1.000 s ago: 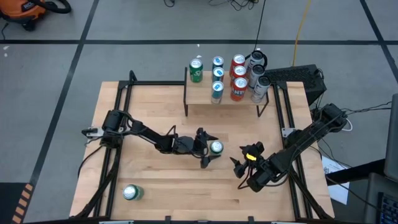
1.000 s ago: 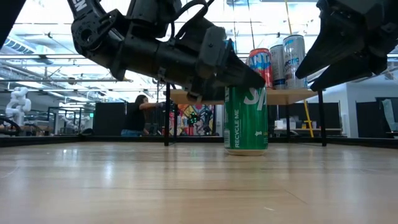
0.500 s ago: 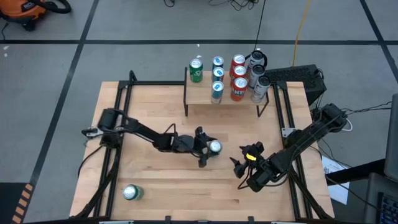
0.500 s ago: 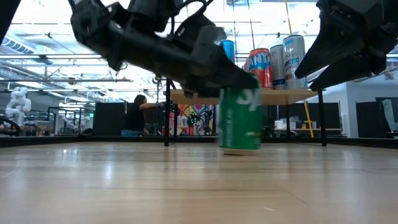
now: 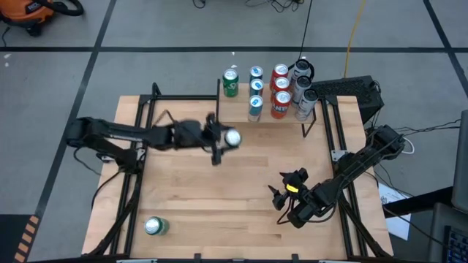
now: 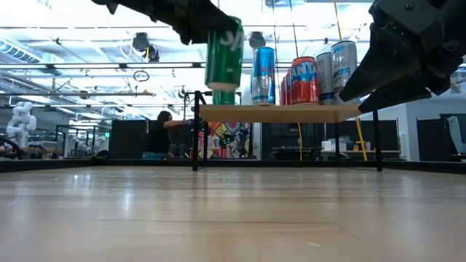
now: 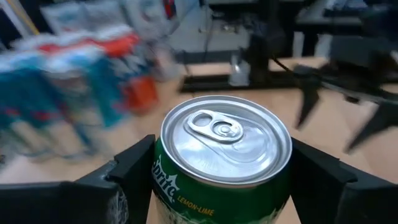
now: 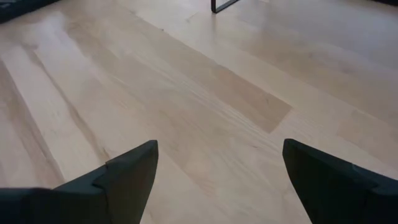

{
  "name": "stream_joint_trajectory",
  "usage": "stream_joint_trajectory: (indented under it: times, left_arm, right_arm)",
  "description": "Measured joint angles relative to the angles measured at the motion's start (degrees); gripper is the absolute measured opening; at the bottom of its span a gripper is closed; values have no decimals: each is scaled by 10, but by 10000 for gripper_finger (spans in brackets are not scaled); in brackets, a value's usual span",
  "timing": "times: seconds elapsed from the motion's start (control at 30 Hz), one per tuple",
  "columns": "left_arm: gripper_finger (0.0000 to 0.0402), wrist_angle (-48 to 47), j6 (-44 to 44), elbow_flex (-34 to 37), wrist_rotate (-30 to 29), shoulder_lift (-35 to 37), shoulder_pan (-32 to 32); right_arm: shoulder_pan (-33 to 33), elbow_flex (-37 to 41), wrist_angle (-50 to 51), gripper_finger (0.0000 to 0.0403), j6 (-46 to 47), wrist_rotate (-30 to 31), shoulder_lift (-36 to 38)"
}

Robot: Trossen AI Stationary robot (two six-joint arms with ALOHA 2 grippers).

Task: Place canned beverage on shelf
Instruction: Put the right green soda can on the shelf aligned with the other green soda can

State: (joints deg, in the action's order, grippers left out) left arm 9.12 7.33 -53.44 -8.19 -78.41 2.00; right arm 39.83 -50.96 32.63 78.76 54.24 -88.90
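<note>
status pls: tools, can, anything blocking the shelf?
Left tool shut on green can, lifted, near shelf front-left. Right tool open, waiting low right. Cans crowd shelf's back and right; front-left bare.

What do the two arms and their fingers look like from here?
Both arms are dark, slim and jointed, with black cables running along them. The left gripper has blocky black fingers. The right gripper carries a small yellow marking near its wrist, and its fingers are matte black wedges.

Left gripper (image 5: 221, 139) gripping green can (image 5: 232, 137) — before shelf (image 5: 238, 111), upright
</note>
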Motion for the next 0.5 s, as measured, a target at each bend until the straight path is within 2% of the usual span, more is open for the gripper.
stream_joint_trajectory:
  times: [0.27,0.5]
  left_arm:
    - [275,36,40,0,94,8,139]
    - [275,41,35,-20,173,-4,230]
  right_arm:
    - [0,0,-13,334,-3,12,1]
    - [-1,0,-12,334,-5,12,1]
